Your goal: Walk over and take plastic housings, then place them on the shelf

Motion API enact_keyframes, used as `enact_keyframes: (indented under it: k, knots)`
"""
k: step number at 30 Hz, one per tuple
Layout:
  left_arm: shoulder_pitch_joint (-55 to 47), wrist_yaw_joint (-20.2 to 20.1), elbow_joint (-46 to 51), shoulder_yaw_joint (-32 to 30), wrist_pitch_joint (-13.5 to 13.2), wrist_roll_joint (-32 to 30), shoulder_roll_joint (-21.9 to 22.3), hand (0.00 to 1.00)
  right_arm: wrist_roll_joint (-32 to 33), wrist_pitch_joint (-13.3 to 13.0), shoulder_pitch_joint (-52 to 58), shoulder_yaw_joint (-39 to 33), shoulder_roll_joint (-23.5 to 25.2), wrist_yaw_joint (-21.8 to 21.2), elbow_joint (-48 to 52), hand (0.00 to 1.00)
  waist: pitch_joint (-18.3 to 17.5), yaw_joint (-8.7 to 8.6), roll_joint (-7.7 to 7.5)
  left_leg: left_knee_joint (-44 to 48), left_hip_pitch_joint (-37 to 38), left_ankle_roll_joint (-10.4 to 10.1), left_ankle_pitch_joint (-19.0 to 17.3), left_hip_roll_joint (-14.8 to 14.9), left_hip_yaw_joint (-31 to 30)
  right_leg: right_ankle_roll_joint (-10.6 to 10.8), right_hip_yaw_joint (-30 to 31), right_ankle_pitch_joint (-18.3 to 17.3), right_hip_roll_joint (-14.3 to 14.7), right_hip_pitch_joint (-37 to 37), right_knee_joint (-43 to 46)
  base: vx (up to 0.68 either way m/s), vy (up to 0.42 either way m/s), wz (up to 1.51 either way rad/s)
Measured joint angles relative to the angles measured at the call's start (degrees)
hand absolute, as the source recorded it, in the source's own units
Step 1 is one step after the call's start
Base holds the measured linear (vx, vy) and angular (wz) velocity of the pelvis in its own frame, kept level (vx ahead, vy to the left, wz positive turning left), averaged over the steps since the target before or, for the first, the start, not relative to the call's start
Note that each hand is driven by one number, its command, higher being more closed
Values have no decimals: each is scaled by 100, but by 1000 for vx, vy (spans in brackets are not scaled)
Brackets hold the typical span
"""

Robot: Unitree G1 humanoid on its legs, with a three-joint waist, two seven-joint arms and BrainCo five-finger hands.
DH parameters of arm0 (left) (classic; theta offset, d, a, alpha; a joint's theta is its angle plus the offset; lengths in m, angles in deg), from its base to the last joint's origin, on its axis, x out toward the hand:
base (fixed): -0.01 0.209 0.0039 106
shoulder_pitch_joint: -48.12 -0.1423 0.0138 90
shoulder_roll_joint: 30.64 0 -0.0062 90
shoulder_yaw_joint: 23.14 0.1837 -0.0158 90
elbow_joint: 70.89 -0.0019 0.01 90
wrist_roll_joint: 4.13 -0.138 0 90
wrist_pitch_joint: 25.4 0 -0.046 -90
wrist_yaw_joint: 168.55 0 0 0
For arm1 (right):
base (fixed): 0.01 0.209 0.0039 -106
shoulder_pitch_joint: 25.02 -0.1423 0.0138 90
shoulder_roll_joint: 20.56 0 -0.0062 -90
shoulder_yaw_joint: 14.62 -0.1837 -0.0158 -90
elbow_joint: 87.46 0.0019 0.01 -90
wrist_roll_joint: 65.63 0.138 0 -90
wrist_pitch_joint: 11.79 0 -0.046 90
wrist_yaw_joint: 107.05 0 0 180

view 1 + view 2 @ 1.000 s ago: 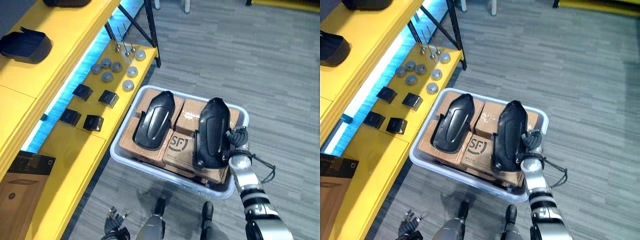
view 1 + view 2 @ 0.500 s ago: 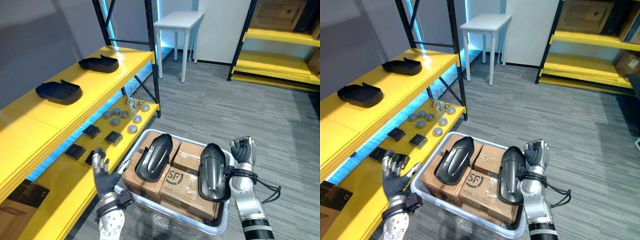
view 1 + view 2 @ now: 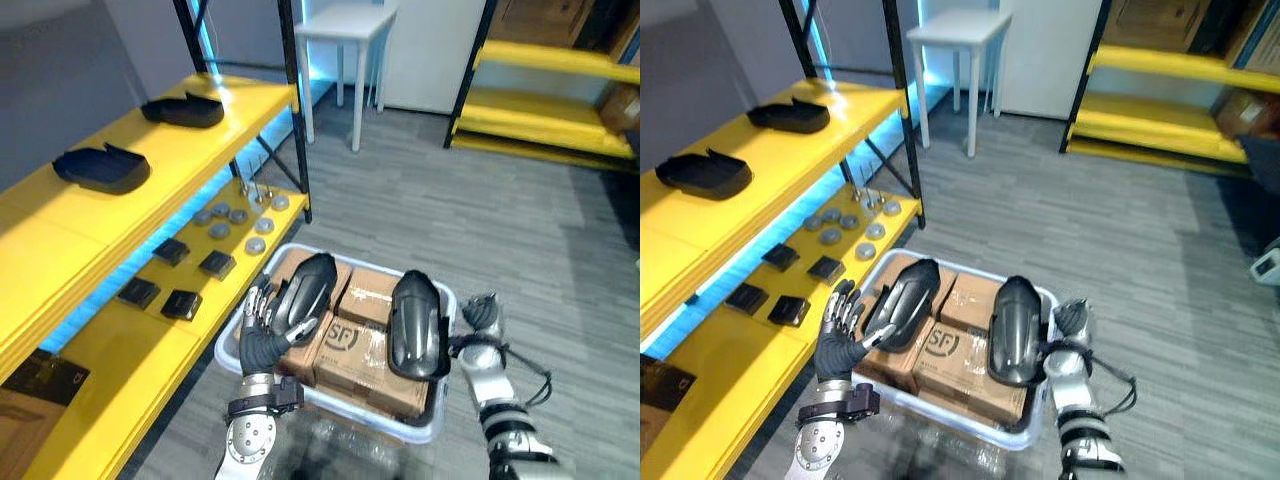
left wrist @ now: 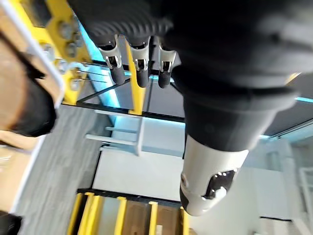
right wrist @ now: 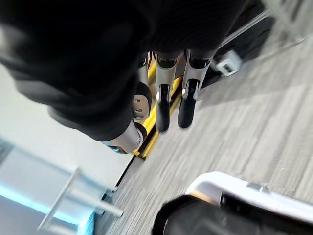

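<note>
Left hand [image 3: 262, 340]: raised at the left rim of the bin [image 3: 410, 432], fingers straight and spread apart, palm facing the left housing [image 3: 303, 297]. The fingertips stand just beside that housing's left edge. I cannot tell whether the thumb touches it. The hand grips nothing.

Right hand [image 3: 482, 318]: low at the bin's right side, just beside the right housing [image 3: 415, 325]. In my right wrist view the fingers [image 5: 187, 100] hang loosely in a row over the floor and hold nothing. The bin's white rim and the housing's dark edge show below them.

Both housings lie lengthwise and side by side on top of the boxes [image 3: 352, 350] that fill the bin. The left one is tilted slightly toward the shelf [image 3: 40, 230].

Two more housings sit on the shelf's upper yellow board, well apart: near shelf housing [image 3: 100, 168] and far shelf housing [image 3: 183, 109]. On the lower board, next to the bin, lie black blocks [image 3: 217, 264] and grey discs [image 3: 256, 245].

A white table [image 3: 345, 20] stands beyond the shelf's end.
</note>
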Motion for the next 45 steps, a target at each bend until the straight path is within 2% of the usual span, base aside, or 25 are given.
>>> enact_keyframes:
  k: [2, 4, 9, 11, 15, 18, 24, 25, 28, 32, 36, 37, 41, 45]
  knots:
    - [51, 4, 95, 65, -60, 40, -40, 0, 191, 2, -569, -67, -361, 40, -517, 0, 214, 8, 126, -24, -164, 20, 53, 3, -34, -8, -33, 6, 0, -178, 57, -125, 0, 8]
    - [92, 6, 130, 130, -109, 78, -51, 0, 198, 3, -814, -87, -556, 61, -822, 0, 309, 12, 188, -78, -299, -12, 130, 13, -56, -15, -66, 13, 0, -332, 93, -74, -21, 9]
    - [192, 7, 130, 299, -108, 81, -101, 0, 395, 10, -1266, -159, -877, 77, -1463, 0, 681, 1, 315, -77, -528, -39, 230, 9, -90, -30, -86, 28, -13, -607, 193, -8, -9, 2]
    - [199, 3, 137, 453, -109, 83, -107, 0, 431, 14, -1471, -167, -1037, 84, -1777, 0, 886, 15, 412, -74, -591, -43, 237, -3, -87, -30, -81, 28, -28, -688, 224, 0, 0, 0]
    - [233, -22, 140, 678, -109, 91, -108, 0, 610, 10, -1816, -62, -1243, 11, -2145, 0, 1062, 31, 553, -30, -791, -36, 242, -22, -82, -31, -63, 28, -46, -907, 295, 0, 0, 0]
    - [429, -104, 113, 867, -110, 205, -93, 0, 708, -6, -1883, 193, -1441, -164, -2345, 0, 1096, 130, 613, 54, -1010, -36, 242, -26, -95, -32, -67, 28, -46, -1113, 353, 0, 0, 0]
    - [910, -271, -402, 1031, -124, 280, 100, 0, 901, -190, -2005, 875, -1668, -482, -2530, 0, 1165, 229, 731, 187, -1368, -8, 264, -101, -177, -31, -104, 3, -115, -1474, 573, -28, -20, 6]
    - [980, -277, -545, 1085, -123, 323, 128, 0, 1001, -210, -2007, 966, -1691, -503, -2549, 100, 1194, 252, 749, 187, -1381, 2, 276, -117, -186, -24, -111, -10, -135, -1501, 614, -20, -20, 3]
    - [1081, -314, -666, 1131, -120, 340, 132, 0, 1068, -274, -2015, 1089, -1696, -529, -2562, 100, 1205, 301, 752, 205, -1450, 9, 287, -140, -203, -15, -117, -30, -163, -1585, 689, -7, -27, 4]
    - [1096, -321, -791, 1126, -120, 419, 162, 0, 1068, -321, -2019, 1234, -1943, -500, -2560, 100, 1207, 300, 752, 238, -1482, 10, 292, -157, -215, -13, -121, -31, -177, -1604, 708, 10, -15, 1]
    - [1113, -298, -808, 1128, -120, 417, 171, 0, 1041, -322, -2012, 1305, -1961, -474, -2565, 100, 1207, 286, 752, 243, -1472, 10, 294, -156, -214, -13, -113, -31, -176, -1604, 714, 35, -37, -1]
    - [1140, -286, -808, 1128, -120, 417, 179, 0, 1039, -320, -2005, 1302, -1959, -448, -2567, 0, 1207, 286, 752, 245, -1471, 9, 295, -156, -215, -14, -114, -31, -176, -1604, 718, 0, 0, 0]
    - [1324, -229, -822, 1126, -120, 412, 184, 0, 1032, -290, -2000, 1122, -1836, -265, -2484, 0, 1207, 280, 752, 240, -1416, 6, 307, -155, -218, -14, -114, -30, -176, -1558, 724, 27, -44, 0]
    - [1350, -78, -912, 1119, -119, 394, 219, 0, 1004, -213, -1866, 772, -1560, 207, -1248, 0, 1207, 260, 751, 131, -1339, 13, 361, -144, -192, -18, -97, -23, -177, -1531, 709, 27, -45, -1]
